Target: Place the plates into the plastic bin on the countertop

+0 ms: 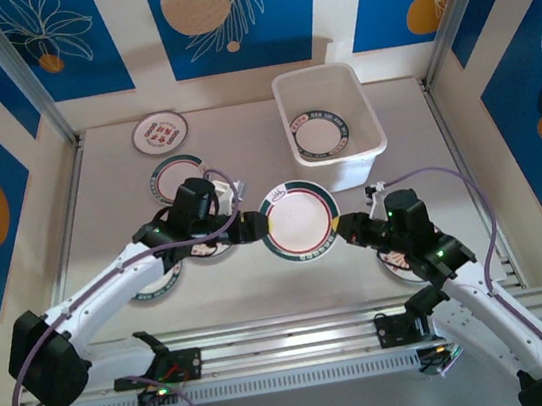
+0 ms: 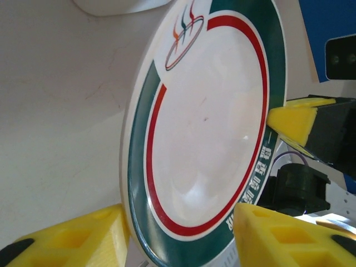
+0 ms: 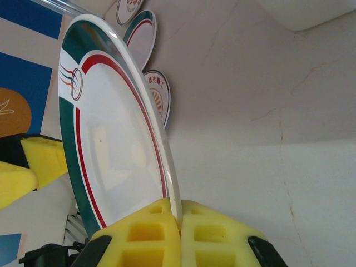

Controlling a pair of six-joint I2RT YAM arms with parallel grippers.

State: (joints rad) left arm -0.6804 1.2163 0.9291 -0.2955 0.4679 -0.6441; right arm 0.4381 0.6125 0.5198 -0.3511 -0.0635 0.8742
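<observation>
- Now the right fingers (image 3: 144, 236) pinch the rim of a green-rimmed plate (image 1: 300, 219) over the tabletop (image 1: 106, 176).
- The left fingers (image 2: 72, 236) stand apart, one on each side of its opposite rim.
- The plastic bin (image 1: 347, 170) is just beyond.

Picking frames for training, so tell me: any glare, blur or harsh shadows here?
Top view: even light, soft shadows on the countertop, sharp. Left wrist: faint sheen on the plate, near pads soft. Right wrist: pale reflections on the plate.
</observation>
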